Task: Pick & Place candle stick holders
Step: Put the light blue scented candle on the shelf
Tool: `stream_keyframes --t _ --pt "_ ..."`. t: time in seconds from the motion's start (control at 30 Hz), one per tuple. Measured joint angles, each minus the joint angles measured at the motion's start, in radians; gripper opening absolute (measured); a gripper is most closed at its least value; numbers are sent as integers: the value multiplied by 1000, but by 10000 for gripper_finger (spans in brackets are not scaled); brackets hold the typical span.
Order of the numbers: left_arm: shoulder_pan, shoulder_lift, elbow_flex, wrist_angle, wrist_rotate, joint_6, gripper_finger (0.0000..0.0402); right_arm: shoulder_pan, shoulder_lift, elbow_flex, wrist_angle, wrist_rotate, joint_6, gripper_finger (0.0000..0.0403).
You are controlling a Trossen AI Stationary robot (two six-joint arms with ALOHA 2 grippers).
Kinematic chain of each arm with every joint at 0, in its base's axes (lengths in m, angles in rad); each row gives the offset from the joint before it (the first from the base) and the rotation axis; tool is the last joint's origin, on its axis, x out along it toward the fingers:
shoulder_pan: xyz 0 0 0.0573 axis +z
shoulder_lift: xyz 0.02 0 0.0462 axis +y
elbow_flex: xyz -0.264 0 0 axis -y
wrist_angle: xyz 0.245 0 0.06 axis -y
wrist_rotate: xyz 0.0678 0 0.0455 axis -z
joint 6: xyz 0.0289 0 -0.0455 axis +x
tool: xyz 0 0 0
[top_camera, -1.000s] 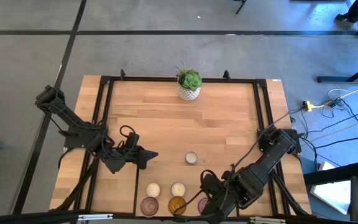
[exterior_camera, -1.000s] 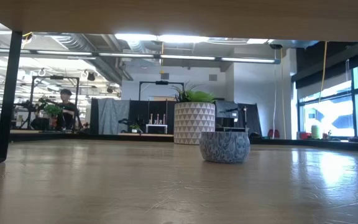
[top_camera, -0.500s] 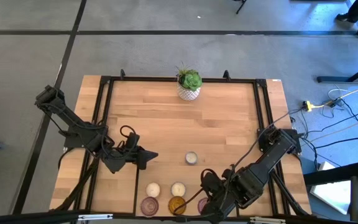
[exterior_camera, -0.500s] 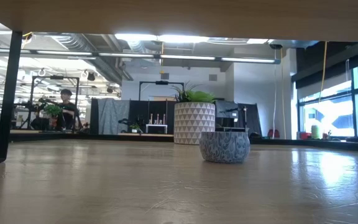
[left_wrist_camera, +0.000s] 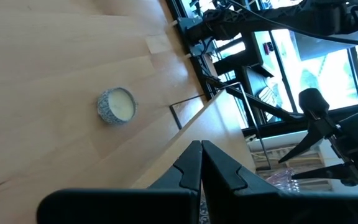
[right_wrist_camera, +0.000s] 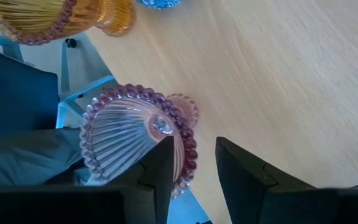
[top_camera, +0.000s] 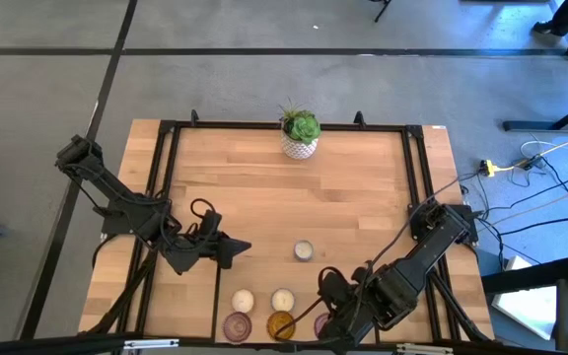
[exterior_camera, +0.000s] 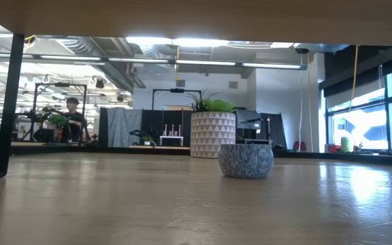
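Six candle stick holders counted on the counter (top_camera: 363,187): three cream-white (top_camera: 303,250), one amber (top_camera: 281,323), two pink (top_camera: 237,324), five clustered at near edge. Right claw (right_wrist_camera: 191,163) narrowly parted beside a pink one; left claw (left_wrist_camera: 201,163) closed, empty.

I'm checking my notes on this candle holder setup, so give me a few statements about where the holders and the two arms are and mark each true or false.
1. The plant pot stands at the far edge of the table, away from the holders. True.
2. The left gripper holds a cream-white holder. False: its jaws are shut on nothing, and the lone cream-white holder sits apart from it on the table.
3. The right gripper has its jaws open beside a purplish-pink glass holder. True.
4. The amber glass holder stands next to the plant. False: it is in the group at the near edge.
5. A person shows in the room behind. True.
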Motion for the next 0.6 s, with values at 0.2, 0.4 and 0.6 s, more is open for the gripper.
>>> stream_keyframes --t 0.2,0.4,0.6 --pt "0 0 0 4 2 0 2 0 0 0 10 10 -14 122" --pt "0 0 0 9 -10 2 2 2 0 17 -1 32 -35 122" --pt "0 0 0 57 -11 45 2 7 -11 39 -8 77 -53 122"
